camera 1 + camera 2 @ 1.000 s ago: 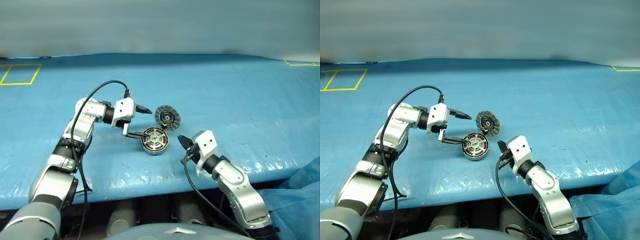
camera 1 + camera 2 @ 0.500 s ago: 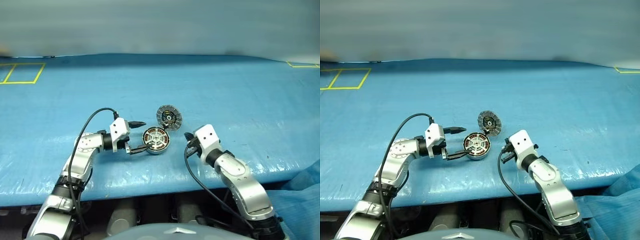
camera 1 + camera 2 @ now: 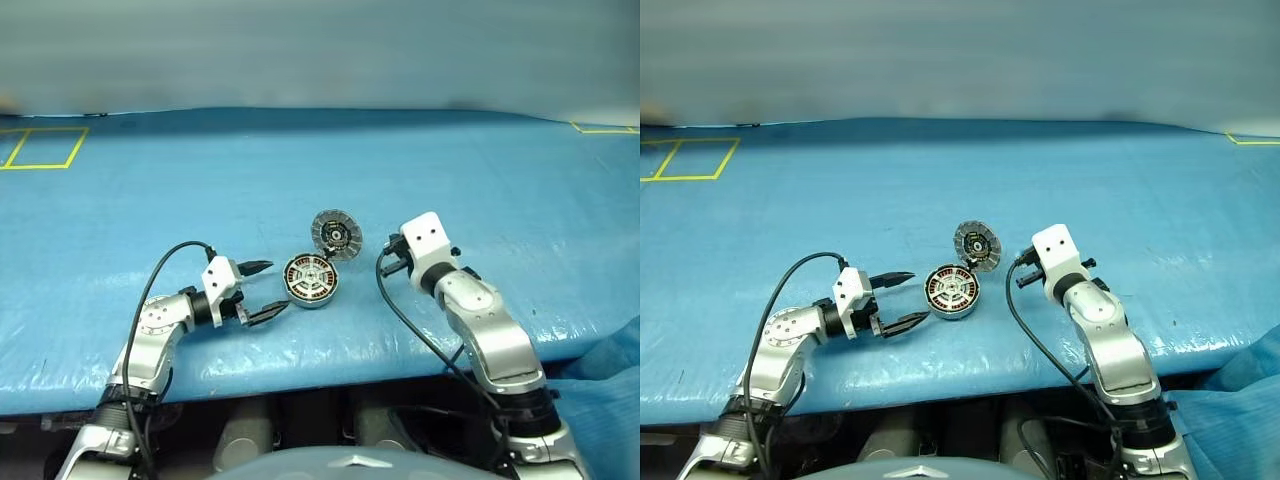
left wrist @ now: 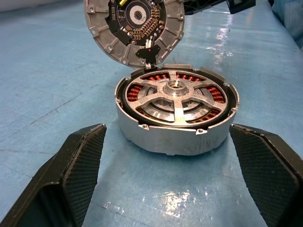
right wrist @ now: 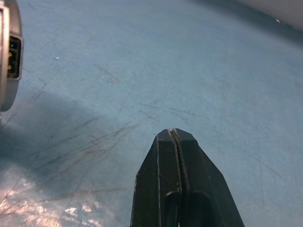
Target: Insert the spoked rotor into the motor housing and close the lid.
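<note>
Jaws of our left gripper (image 3: 262, 291) gape beside the round copper-wound grey motor housing (image 3: 310, 280); our right gripper (image 3: 386, 260) is pressed together.

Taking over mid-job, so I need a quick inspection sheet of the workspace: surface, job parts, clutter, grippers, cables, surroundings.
Surface: blue table cover, scuffed and glossy.
Job's things: spoked rotor seated in motor housing; lid stands open, tilted up at the housing's far edge.
Clutter: nothing seen.
Grippers: left gripper open, beside the housing; right gripper shut, empty, near the lid.
Cables: black cable on each arm.
Surroundings: yellow table markings.
</note>
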